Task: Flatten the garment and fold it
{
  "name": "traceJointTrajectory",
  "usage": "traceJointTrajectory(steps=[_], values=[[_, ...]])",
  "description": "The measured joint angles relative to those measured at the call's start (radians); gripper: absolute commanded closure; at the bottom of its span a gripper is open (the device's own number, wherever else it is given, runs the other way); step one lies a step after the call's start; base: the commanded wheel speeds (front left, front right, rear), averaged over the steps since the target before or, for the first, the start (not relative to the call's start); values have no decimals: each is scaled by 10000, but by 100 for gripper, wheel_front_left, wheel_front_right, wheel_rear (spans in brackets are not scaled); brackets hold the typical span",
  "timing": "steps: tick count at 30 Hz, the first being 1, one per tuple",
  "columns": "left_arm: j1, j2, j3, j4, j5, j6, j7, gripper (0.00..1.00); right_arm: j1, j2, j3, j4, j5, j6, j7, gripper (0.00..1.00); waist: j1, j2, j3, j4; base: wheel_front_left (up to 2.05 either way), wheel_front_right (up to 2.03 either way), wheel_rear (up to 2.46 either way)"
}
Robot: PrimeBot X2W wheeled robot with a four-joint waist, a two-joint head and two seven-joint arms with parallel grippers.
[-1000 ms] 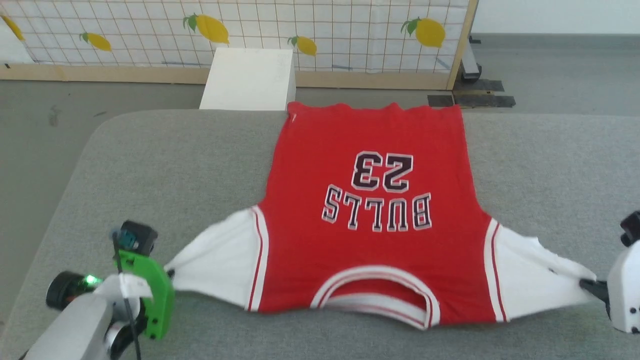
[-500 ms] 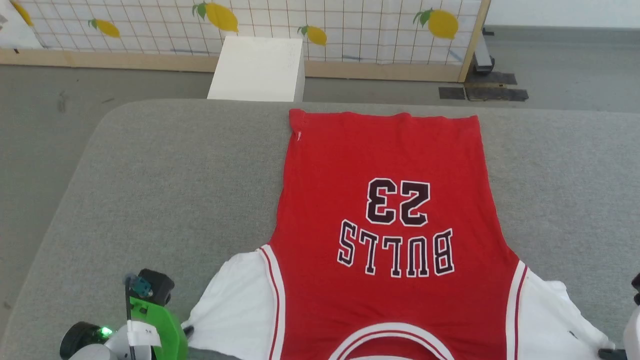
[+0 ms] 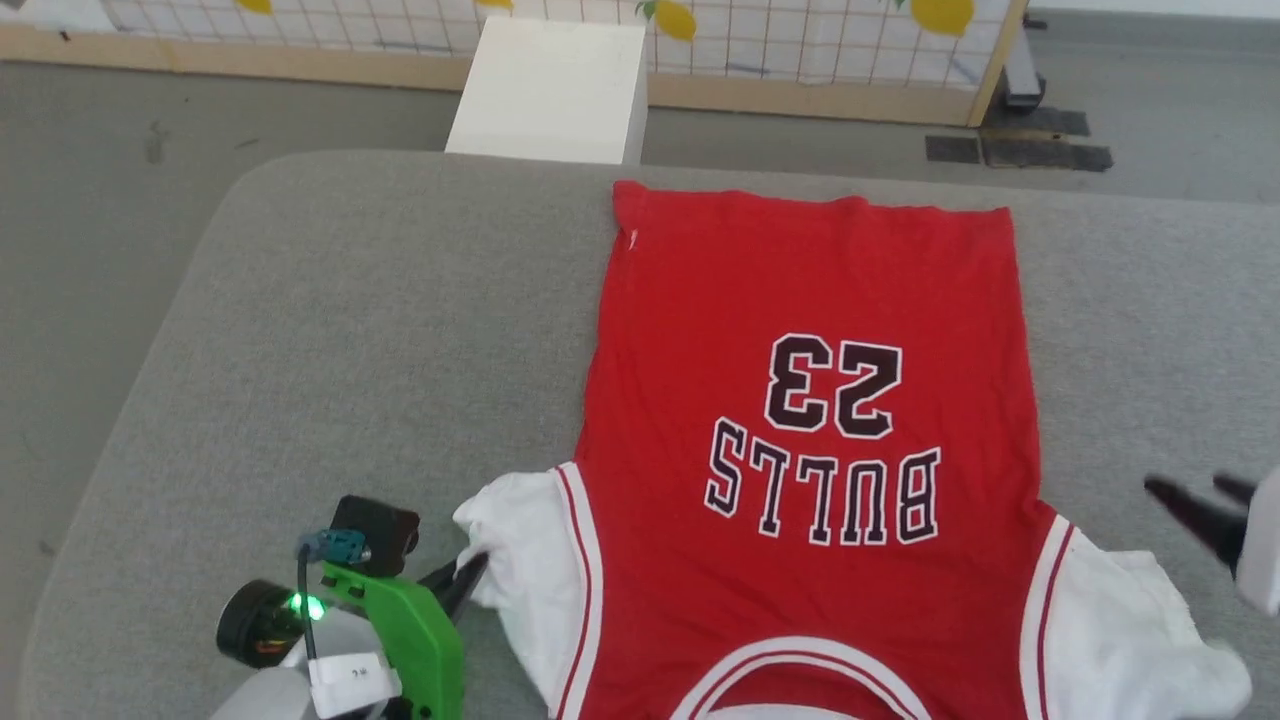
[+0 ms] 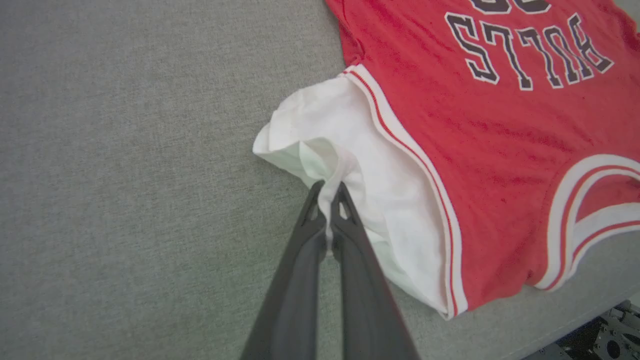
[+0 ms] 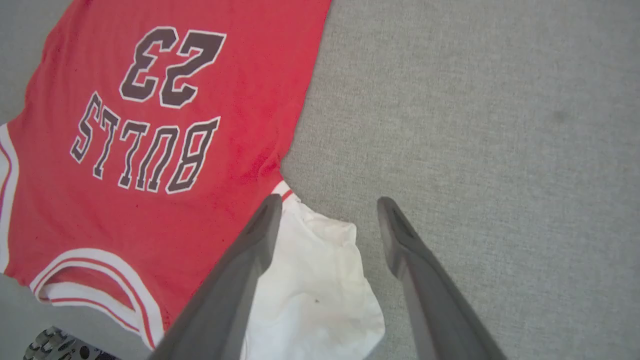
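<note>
The garment (image 3: 810, 300) lies flat on the grey padded table (image 3: 350, 330), print side up, its "BULLS 23" lettering upside down to me and its collar at the near edge. My left gripper (image 3: 470, 572) is shut on the edge of the white left sleeve (image 4: 320, 130), which bunches up at the fingertips (image 4: 329, 190). My right gripper (image 3: 1190, 487) is open and holds nothing, hovering just beyond the white right sleeve (image 3: 1130, 640). In the right wrist view that gripper (image 5: 328, 202) spreads over the crumpled right sleeve (image 5: 310, 290) beside the garment's red body (image 5: 150, 200).
A white box (image 3: 550, 90) stands on the floor past the table's far edge. Behind it runs a wood-framed screen (image 3: 800, 95) with a lemon print. Dark mats (image 3: 1020, 150) lie on the floor at the far right. The table's near edge (image 4: 575, 325) runs just under the collar.
The head camera has tilted down and shifted. My right gripper has let go of the right sleeve and opened, and that sleeve now lies slack. My left gripper has carried its sleeve inward.
</note>
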Motion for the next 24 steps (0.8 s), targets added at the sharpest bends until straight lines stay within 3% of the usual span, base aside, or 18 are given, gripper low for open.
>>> traceJointTrajectory(steps=[5, 11, 24], values=[[-242, -499, 127, -330, 174, 272, -865, 100, -1443, 257, 148, 274, -709, 0, -656, 0, 0, 0, 401, 276, 0, 0, 0], [-519, -1185, 483, -479, 184, 709, -1827, 100, -3424, 405, 535, 1732, -1308, 0, -817, 0, 1, 0, 1107, 612, 0, 0, 0], [-1015, -2013, 545, -462, 261, 809, -3074, 100, -7468, -251, 685, 5304, -2522, 0, -846, 0, 2, 0, 2861, 1474, 0, 0, 0]])
